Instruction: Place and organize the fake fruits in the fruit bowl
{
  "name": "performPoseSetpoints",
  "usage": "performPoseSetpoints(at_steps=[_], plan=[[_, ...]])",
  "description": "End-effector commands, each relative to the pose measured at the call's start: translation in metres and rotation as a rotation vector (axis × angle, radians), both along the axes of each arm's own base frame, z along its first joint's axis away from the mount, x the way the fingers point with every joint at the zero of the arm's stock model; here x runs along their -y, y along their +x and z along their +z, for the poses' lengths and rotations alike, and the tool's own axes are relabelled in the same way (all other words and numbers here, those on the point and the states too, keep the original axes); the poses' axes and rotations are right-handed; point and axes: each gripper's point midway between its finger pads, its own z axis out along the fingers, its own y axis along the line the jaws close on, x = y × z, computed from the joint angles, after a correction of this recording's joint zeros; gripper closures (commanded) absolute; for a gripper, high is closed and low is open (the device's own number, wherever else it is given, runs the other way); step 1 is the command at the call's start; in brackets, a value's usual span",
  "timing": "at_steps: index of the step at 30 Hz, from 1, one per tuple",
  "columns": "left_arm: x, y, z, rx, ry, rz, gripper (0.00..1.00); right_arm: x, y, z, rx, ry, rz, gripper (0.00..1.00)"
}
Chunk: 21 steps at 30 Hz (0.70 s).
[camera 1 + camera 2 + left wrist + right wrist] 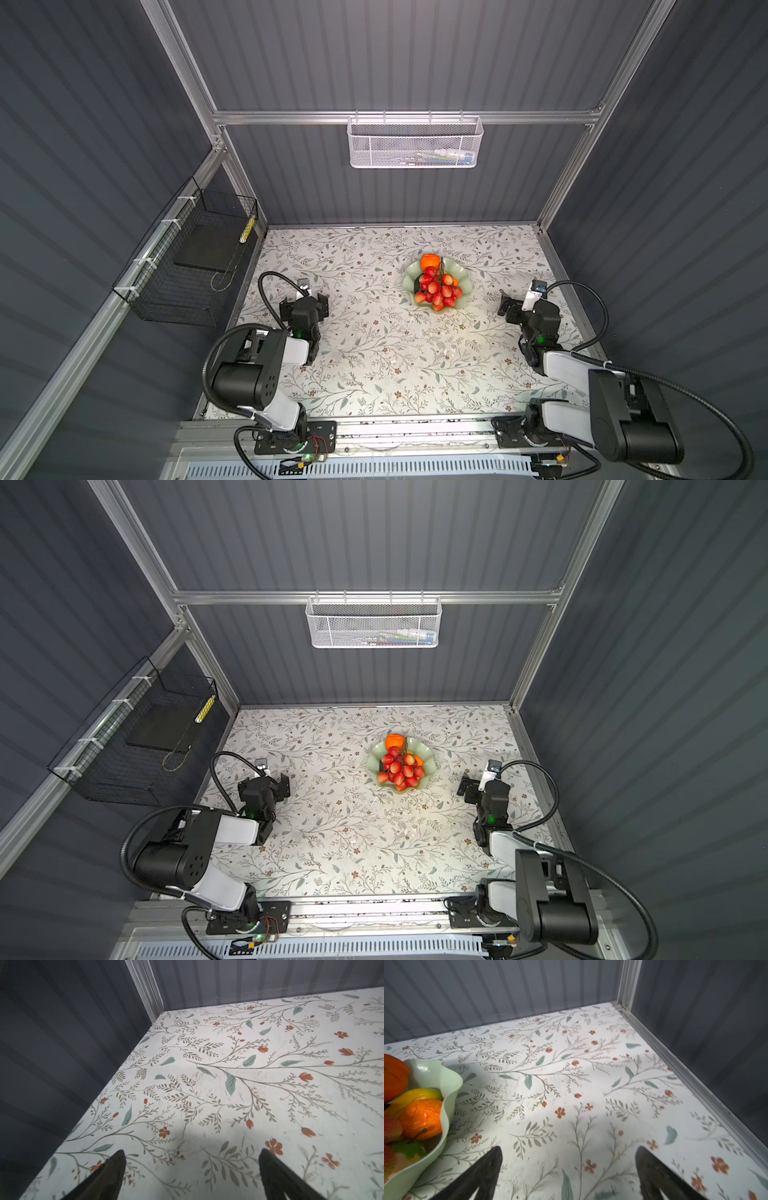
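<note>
Though shallow, glossy mint fruit bowl point(453, 1082)

Overhead stereo pair (whole table point(374, 365)), wrist cameras low

Your left arm point(266, 374) and right arm point(615, 411) pair black rounded joint housings with white shells. A black ribbed hose point(260, 289) loops off each wrist, and a green light point(297, 333) glows near it. Red wires point(318, 441) trail at the left base plate point(330, 428). The left gripper point(192, 1150) and right gripper point(569, 1147) have matte black fingers point(108, 1176) tapering to points.
</note>
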Motion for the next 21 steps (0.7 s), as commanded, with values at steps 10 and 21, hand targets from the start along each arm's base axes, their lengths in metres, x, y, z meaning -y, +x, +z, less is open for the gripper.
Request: performPoseSetpoints(at_steps=[10,21], plan=[[0.007,0.028,-0.002,-0.005,-0.066,-0.024,0.00,0.015,0.027,0.019,0.102,-0.029,-0.071,0.01],[0.007,0.028,-0.001,0.003,-0.065,-0.022,0.00,-0.003,0.031,0.019,0.099,-0.039,0.040,0.01]])
